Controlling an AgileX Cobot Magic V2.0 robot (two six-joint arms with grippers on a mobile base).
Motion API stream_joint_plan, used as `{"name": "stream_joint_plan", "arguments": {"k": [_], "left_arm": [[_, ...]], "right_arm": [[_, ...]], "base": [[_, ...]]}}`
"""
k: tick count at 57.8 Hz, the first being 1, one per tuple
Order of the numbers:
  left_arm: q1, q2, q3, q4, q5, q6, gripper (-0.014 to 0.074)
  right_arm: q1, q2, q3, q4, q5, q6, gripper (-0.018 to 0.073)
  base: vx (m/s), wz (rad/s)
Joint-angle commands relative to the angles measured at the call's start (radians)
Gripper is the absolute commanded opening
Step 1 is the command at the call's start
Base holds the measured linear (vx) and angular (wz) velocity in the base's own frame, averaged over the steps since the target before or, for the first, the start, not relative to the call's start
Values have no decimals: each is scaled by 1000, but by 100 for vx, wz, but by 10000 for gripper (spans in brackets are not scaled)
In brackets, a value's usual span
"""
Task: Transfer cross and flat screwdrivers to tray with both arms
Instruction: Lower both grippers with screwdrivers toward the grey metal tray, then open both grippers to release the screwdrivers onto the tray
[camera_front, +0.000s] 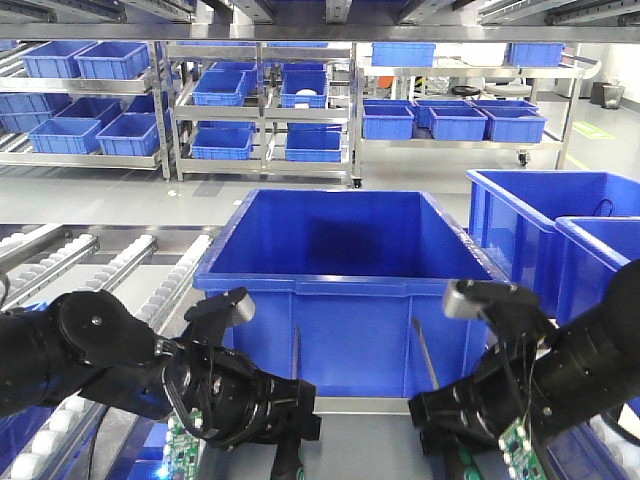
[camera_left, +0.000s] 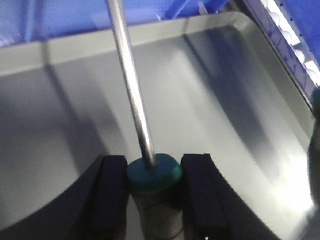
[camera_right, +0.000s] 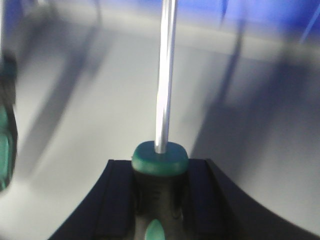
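Shelving stacked with small blue bins (camera_front: 222, 86) is seen at the back, and a deep blue bin (camera_front: 340, 265) stands just behind the grey tray (camera_left: 70, 115). Both arms are lowered over that tray. The left gripper (camera_left: 154, 185) is pinched on one screwdriver (camera_left: 131, 85) at its green-capped handle, its shaft raised above the tray floor. The right gripper (camera_right: 159, 187) is likewise clamped on the other screwdriver (camera_right: 165, 75). Which tip is flat cannot be told. Two risks are judged: a shaft could be knocked against the bin wall, given how near it stands, and the handles, though well apart, could be clashed if both are released at once.
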Motion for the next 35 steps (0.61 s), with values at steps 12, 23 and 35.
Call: {"name": "stream_joint_plan", "arguments": {"k": [12, 23, 35], "left_arm": [[-6, -41, -30, -58, -22, -9, 190], [-6, -41, -30, -55, -25, -8, 417], [-6, -41, -30, -56, -22, -8, 546]], "right_arm": [[0, -29, -35, 26, -16, -28, 180], [0, -29, -35, 27, -12, -11, 397], [0, -29, -35, 27, -12, 3, 585]], "base": [[0, 0], [0, 0], [0, 0]]}}
